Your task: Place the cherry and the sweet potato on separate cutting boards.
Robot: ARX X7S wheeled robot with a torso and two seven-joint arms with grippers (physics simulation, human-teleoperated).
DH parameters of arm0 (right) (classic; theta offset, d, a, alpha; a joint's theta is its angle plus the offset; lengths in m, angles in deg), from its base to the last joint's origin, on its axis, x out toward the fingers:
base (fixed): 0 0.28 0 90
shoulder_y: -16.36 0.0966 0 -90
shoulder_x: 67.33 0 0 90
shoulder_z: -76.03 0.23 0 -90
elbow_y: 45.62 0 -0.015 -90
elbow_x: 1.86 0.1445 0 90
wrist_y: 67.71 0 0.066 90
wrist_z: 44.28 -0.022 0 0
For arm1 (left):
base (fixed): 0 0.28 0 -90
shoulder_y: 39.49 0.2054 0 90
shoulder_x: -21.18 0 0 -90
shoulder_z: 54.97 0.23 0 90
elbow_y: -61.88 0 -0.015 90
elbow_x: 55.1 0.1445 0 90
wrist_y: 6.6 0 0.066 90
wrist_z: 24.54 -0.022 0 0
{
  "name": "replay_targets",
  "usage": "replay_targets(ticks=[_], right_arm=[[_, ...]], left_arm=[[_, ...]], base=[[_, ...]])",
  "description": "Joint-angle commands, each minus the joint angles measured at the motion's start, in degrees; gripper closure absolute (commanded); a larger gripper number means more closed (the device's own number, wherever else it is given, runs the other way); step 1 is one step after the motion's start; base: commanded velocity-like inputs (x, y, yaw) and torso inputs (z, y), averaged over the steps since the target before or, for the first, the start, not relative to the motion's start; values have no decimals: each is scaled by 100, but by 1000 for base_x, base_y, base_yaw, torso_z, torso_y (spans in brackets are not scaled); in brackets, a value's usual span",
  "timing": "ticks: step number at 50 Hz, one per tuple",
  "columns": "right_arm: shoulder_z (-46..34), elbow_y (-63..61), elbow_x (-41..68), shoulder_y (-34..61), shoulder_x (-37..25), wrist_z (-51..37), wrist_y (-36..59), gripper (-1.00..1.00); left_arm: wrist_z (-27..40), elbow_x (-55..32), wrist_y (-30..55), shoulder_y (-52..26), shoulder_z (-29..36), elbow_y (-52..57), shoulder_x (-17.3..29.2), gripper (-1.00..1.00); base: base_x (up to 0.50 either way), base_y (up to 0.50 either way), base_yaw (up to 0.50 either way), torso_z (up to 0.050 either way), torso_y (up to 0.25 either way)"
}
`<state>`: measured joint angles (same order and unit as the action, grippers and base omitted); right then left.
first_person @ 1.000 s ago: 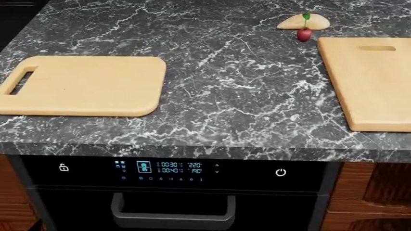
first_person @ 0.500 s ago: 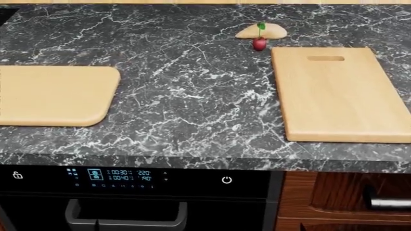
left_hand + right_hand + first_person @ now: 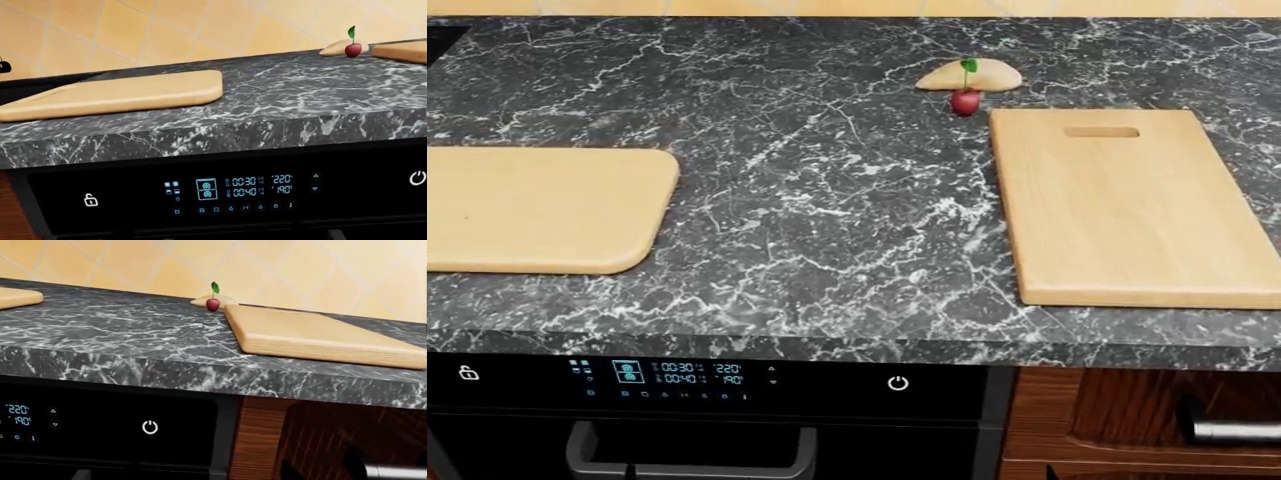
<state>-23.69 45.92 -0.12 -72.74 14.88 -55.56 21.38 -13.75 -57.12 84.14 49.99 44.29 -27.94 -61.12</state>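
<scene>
A dark-red cherry [image 3: 965, 101] with a green stem lies on the black marble counter [image 3: 827, 200] near the back, just in front of the pale tan sweet potato [image 3: 968, 75]. One light-wood cutting board [image 3: 1121, 210] with a slot handle lies right of them; another cutting board [image 3: 541, 208] lies at the left, cut off by the frame. The left wrist view shows the cherry [image 3: 353, 48], the sweet potato [image 3: 337, 48] and the left board [image 3: 120, 92]. From the right wrist come the cherry [image 3: 213, 304] and the right board [image 3: 313, 335]. Neither gripper shows in any view.
A black oven with a lit control panel [image 3: 681, 375], a power button [image 3: 898, 383] and a handle [image 3: 687, 450] sits under the counter. A wooden drawer front with a metal handle [image 3: 1228, 432] is at the lower right. Yellow tiled wall [image 3: 300, 270] backs the counter.
The head view has swung to the right and slightly up: both boards, the cherry and the sweet potato now sit further left in it, and the wooden drawer has come into view.
</scene>
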Motion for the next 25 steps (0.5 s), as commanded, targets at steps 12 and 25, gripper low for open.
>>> replay_targets(ticks=[12, 25], right_arm=[[1587, -3891, 1672, 1386, -1322, 258, 4805, -100], [2163, -3884, 2926, 4533, -2022, 418, 8156, -100]], left_arm=[[-703, -1833, 5348, -2096, -936, 3623, 583, -100], [-608, -2105, 7329, -4836, -709, 3379, 1115, -100]], base=[[0, 0, 0, 0, 0], [0, 0, 0, 0, 0]])
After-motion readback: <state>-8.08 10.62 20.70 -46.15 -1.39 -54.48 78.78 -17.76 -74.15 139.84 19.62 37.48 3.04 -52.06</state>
